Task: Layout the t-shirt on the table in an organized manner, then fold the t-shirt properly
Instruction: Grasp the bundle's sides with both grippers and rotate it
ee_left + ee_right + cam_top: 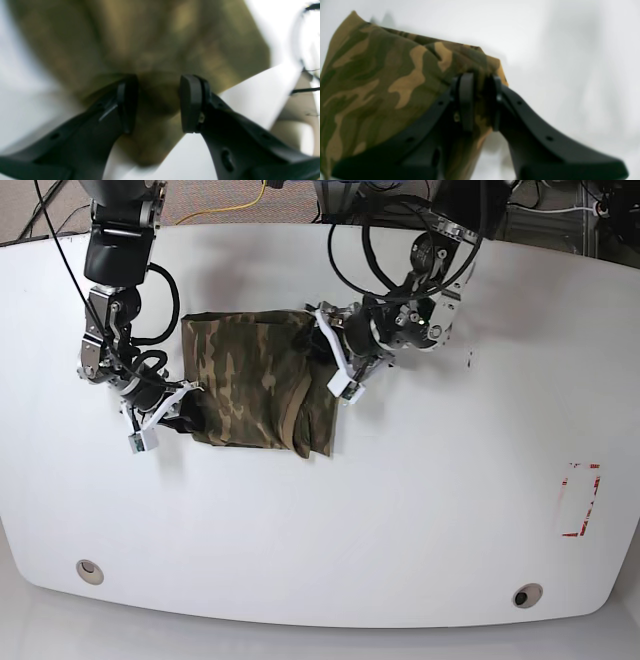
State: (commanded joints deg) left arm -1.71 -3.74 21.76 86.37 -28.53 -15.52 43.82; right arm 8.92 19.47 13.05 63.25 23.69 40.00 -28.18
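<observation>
Right gripper (183, 410), on the base view's left, sits at the near-left corner of the t-shirt (255, 385); in its wrist view the fingers (467, 100) are almost closed, with a fold of camo cloth pinched between them. The t-shirt lies partly folded as a rough rectangle on the white worktop (400, 510), toward the far-left part of it, well apart from the red tape outline (580, 500). Left gripper (335, 360) is at the shirt's right edge; its wrist view is blurred, but the fingers (191, 102) stand apart with cloth bunched in the gap, so likely a loose or opening hold, not a firm pinch. Judgement: fold in progress. To do it well, keep both corners level, carry the edges evenly across the shirt, avoid dragging the lower layers, then let go only once the edges line up.
</observation>
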